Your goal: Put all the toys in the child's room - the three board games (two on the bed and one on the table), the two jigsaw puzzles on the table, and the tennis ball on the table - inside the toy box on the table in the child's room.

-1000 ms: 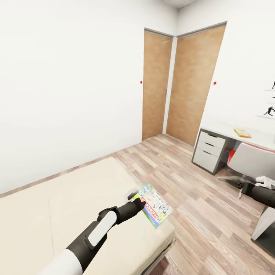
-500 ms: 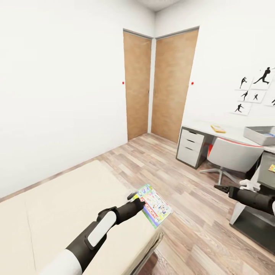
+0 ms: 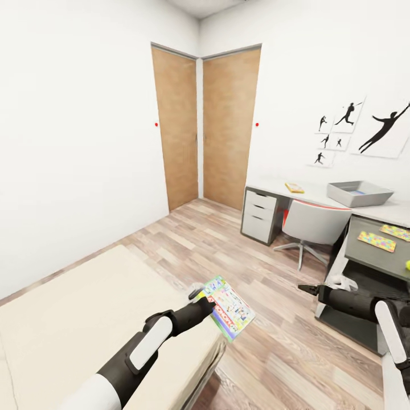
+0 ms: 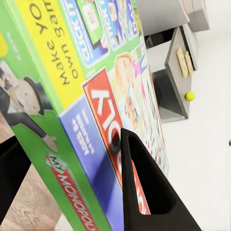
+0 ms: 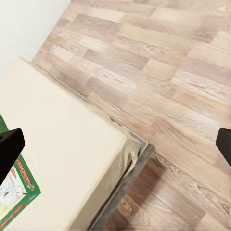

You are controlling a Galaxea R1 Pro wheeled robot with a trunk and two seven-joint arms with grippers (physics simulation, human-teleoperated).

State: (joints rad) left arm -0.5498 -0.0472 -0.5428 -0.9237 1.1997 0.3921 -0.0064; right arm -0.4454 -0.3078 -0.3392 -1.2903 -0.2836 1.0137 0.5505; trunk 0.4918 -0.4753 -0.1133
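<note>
Left claw (image 3: 206, 300) hides MONOPOLY box (image 3: 230, 307) edge.

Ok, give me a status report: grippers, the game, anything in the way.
Left gripper shut on Monopoly box, held over bed edge. Right gripper open, empty. Toy box on far table; chair in front.

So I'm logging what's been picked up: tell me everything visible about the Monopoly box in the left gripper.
The flat printed Monopoly game box looks like cardboard: white face with cartoon figures, a red band, green edges. The left gripper is shut on one edge, holding it tilted in the air past the cream bed's corner, above the wood-plank floor; only the fingers touch it.
</note>
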